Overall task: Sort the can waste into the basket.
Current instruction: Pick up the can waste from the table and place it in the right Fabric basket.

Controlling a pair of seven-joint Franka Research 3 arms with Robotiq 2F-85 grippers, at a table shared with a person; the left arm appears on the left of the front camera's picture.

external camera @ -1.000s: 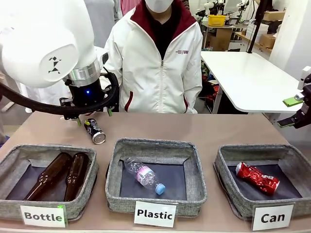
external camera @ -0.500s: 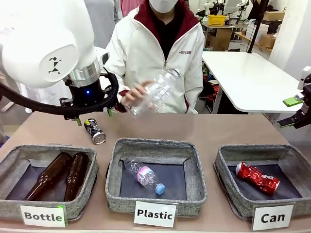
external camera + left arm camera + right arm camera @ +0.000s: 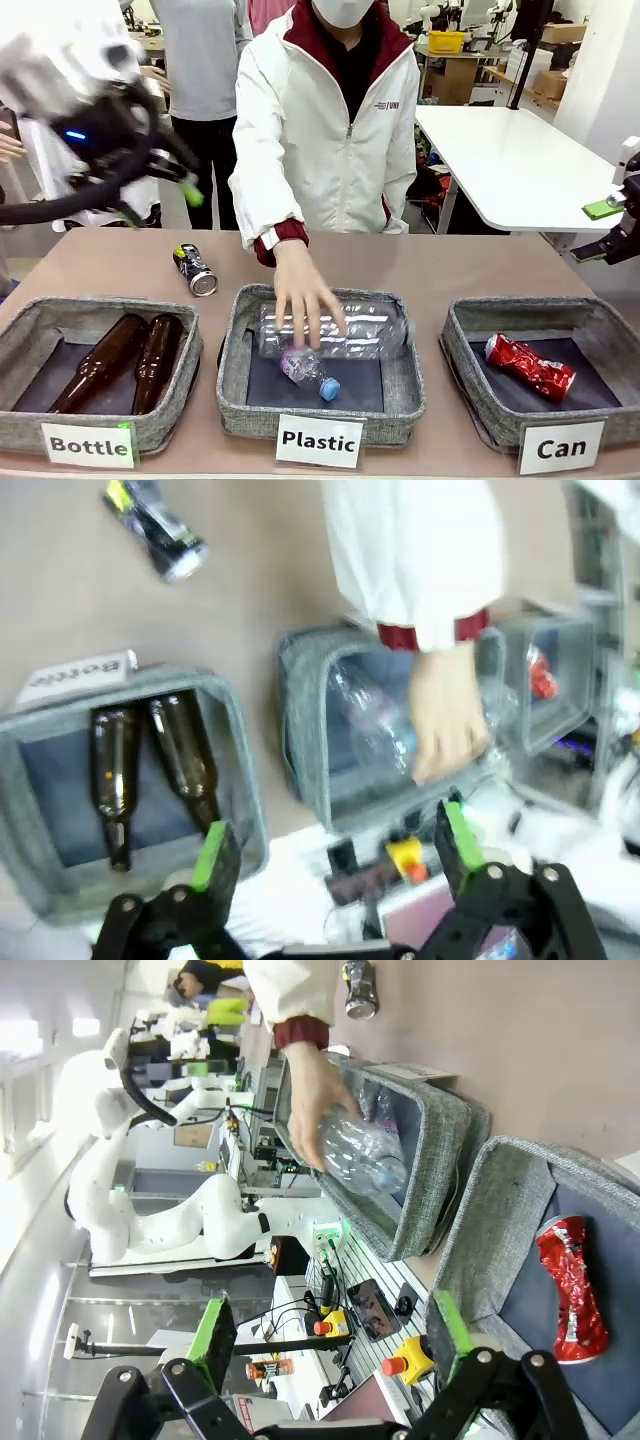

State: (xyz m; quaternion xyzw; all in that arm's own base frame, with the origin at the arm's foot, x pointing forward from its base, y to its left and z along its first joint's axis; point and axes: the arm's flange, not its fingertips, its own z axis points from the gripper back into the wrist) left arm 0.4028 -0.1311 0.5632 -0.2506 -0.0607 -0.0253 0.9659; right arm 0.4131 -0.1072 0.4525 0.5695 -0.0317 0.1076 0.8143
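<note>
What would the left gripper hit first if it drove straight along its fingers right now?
Probably the side wall of the Plastic basket, next to the person's hand on a clear bottle. The open left gripper aims there, though blur leaves depth unsure.

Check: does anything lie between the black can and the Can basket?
Yes. The Plastic basket lies between the black can and the Can basket, and the person's hand reaches into it, holding a clear bottle.

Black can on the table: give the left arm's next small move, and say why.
Probably lower the open left gripper over the black can, which lies on the table outside any basket; the red can already lies in the Can basket. The person's hand is in the Plastic basket.
</note>
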